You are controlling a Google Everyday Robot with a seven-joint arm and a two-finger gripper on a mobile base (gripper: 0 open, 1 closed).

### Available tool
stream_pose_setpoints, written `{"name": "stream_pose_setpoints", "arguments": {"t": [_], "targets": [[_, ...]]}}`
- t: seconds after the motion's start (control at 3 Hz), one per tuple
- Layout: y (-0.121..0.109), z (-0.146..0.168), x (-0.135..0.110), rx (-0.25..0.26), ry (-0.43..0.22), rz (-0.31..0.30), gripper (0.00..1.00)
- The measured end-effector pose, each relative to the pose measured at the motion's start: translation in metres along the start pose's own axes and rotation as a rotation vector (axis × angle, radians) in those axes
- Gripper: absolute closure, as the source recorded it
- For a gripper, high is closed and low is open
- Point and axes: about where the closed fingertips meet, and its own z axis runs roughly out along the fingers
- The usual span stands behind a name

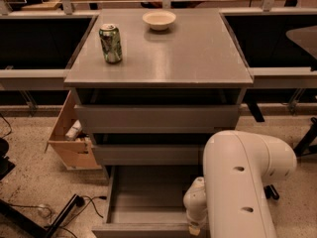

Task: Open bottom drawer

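Note:
The bottom drawer (143, 229) of the grey cabinet stands pulled far out, showing its plain grey shallow tray (148, 195). Its front edge lies along the bottom of the view. My gripper (194, 227) is at the drawer's front right corner, below my white arm (242, 182), which hides most of it. Above it are the mid-sized drawer front (148, 153) and the top drawer front (158, 117), both closed or nearly closed.
A green can (110, 43) and a white bowl (159, 19) stand on the cabinet top (198, 58). A tilted cardboard box (72, 138) leans at the cabinet's left. Cables (59, 212) lie on the floor at the left. A chair base (307, 138) is at the right.

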Motion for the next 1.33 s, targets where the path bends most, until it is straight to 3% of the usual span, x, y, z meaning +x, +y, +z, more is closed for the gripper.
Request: {"name": "stream_pose_setpoints", "arguments": {"t": [1.33], "targets": [[0.024, -0.003, 0.02, -0.003, 0.002, 0.075, 1.0]]}}
